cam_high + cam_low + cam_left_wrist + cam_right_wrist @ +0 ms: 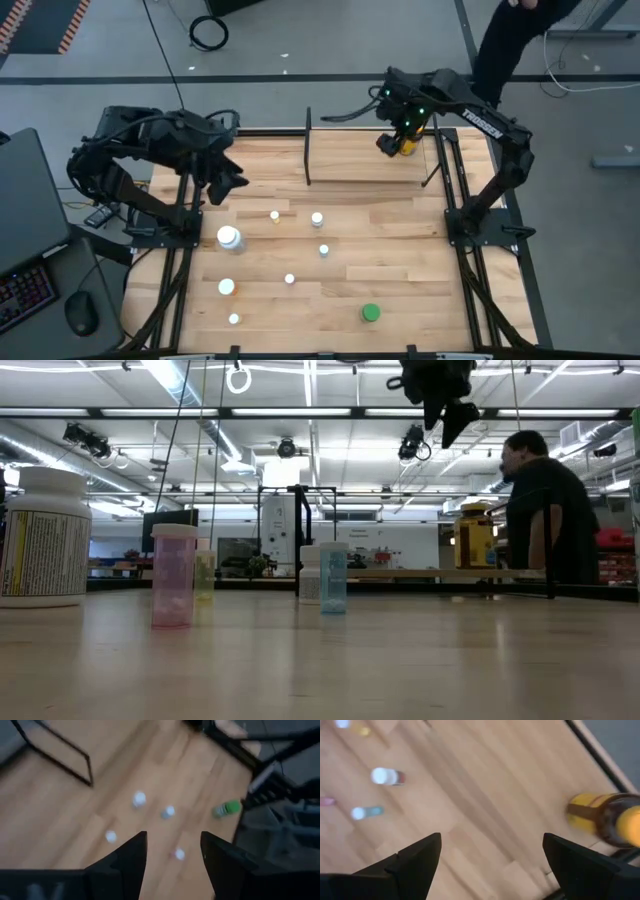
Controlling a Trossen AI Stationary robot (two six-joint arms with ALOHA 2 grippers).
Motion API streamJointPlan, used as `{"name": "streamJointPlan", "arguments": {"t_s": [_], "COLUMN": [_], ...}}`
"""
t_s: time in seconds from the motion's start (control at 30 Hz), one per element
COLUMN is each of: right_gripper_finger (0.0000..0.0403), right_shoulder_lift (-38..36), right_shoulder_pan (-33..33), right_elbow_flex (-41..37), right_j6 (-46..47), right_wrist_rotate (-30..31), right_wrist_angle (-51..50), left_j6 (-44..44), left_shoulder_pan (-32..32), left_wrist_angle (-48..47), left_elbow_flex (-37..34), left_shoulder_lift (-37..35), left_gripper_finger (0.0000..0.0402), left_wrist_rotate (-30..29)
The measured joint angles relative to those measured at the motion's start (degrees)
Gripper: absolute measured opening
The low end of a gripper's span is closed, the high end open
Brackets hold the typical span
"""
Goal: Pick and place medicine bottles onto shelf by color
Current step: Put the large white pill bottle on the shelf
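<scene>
Raised right tool (390, 143) gapes beside yellow bottle (409, 140).

Robotics lab or workshop, open-plan industrial hall. Beyond the right gripper (447, 408), exposed ceiling with long strip lights (250, 412) and ducting, a black metal frame rig (297, 520), benches with monitors. A person (545, 520) stands behind it. Left of the left gripper (232, 176): keyboard (25, 290) and mouse (82, 312) on a dark desk. Grey concrete floor, hazard-striped tape (72, 22), loose cable coil (209, 32).
</scene>
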Motion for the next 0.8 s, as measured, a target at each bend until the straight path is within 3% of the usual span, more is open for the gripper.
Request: {"name": "streamJointPlan", "arguments": {"t_s": [0.17,0.4,0.57,0.8], "right_gripper_finger": [0.0357,0.0354,0.0353,0.0352], "right_shoulder_lift": [-1.95,-2.82,-2.81,-3.47], "right_shoulder_pan": [6.54,18.22,26.46,34.87], "right_elbow_flex": [0.02,0.0,-0.03,-0.03], "right_j6": [7.56,17.47,21.79,25.0], "right_wrist_rotate": [0.0,1.03,4.2,9.58], "right_wrist_angle": [0.0,0.01,0.0,0.01], "left_j6": [-2.72,-7.29,-8.38,-14.12], "left_shoulder_pan": [-0.72,-5.67,-8.42,-9.87], "left_wrist_angle": [-0.22,-0.24,-0.15,-0.25], "left_elbow_flex": [-0.63,-2.15,-10.77,-26.18], "left_shoulder_lift": [0.77,1.28,-0.43,-5.0], "left_gripper_finger": [0.0182,0.0155,0.015,0.0173], "left_wrist_rotate": [7.94,8.83,8.9,10.74]}}
